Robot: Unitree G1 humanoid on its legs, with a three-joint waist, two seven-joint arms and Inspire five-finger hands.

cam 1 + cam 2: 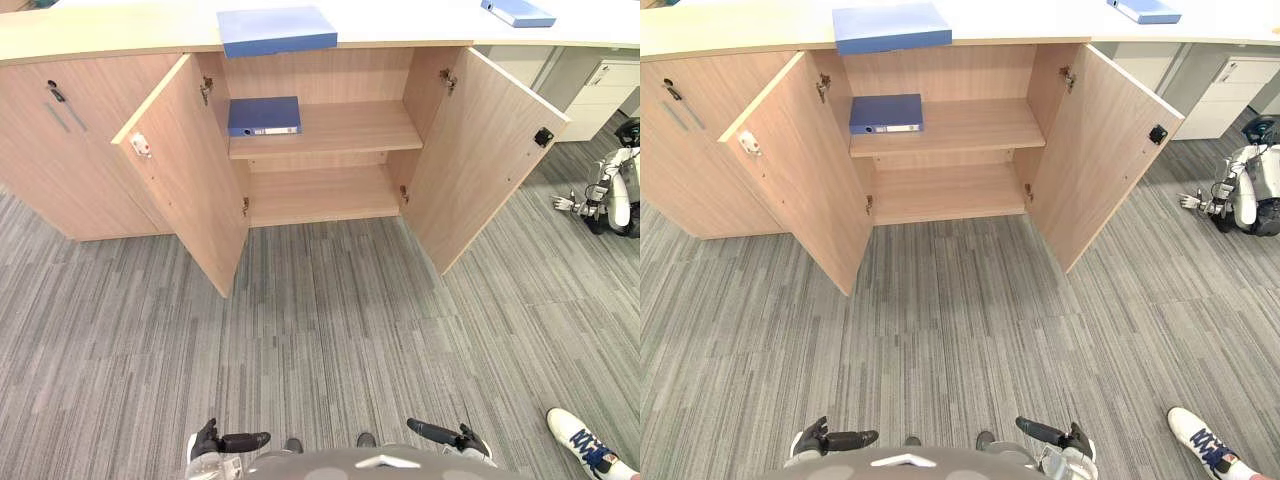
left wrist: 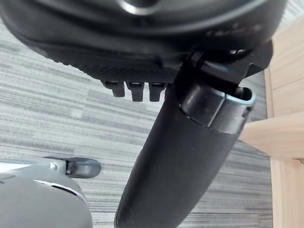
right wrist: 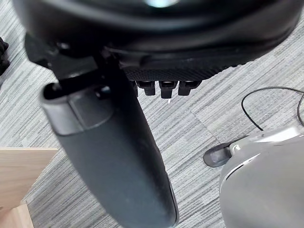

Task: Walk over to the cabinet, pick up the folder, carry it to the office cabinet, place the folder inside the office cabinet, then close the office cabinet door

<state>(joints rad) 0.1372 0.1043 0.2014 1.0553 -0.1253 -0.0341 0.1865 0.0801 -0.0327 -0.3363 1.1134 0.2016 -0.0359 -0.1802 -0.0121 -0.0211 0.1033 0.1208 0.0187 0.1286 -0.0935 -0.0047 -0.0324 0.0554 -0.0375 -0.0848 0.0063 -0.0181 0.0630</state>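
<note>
An office cabinet is seen from above with two doors swung open, the left door and the right door; two shelves are shown inside. Three blue folders are counted: the folder is laid flat at the left end of the upper shelf, its long axis along the shelf's front edge, its labelled spine turned to the front; a second folder is laid at the front edge of the cabinet top; a third folder is laid at the top's far right end. The left hand and right hand are held low over the grey carpet, fingers relaxed, nothing gripped; one white shoe and one other robot are seen to the right.
</note>
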